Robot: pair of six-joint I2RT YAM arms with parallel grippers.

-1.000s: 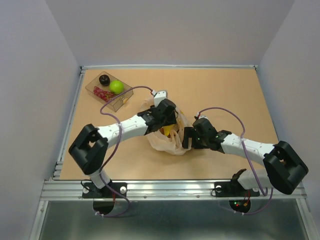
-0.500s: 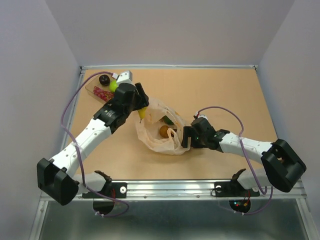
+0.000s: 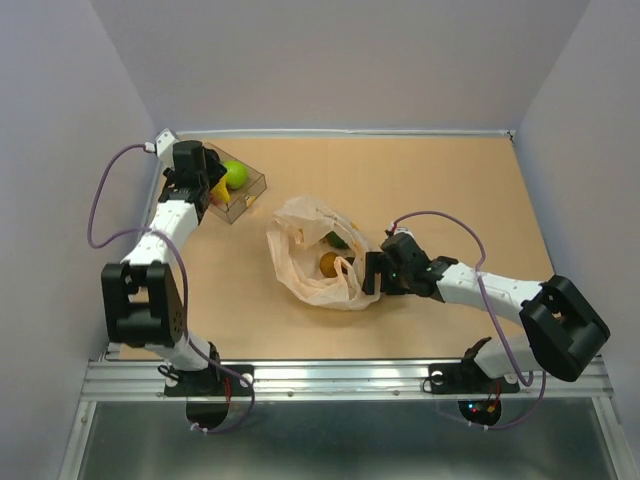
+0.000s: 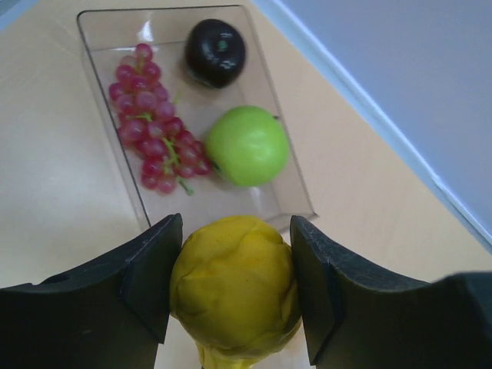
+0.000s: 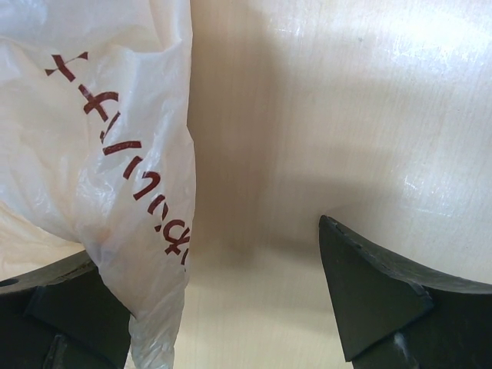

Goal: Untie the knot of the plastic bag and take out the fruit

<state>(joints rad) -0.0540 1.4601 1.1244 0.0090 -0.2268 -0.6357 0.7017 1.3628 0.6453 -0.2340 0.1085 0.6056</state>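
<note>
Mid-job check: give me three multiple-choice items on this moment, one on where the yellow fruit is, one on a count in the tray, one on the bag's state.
1. Where is the yellow fruit?
A) in the bag
B) in the tray
C) between the left gripper's jaws

2. How many things lie in the tray?
A) one
B) three
C) five

3. The bag is:
A) open
B) knotted shut
C) folded flat

Answers:
1 C, the jaws clamp it by the tray.
2 B, grapes, a black piece and a green apple.
3 A, an orange fruit and a dark green fruit show in its mouth.
</note>
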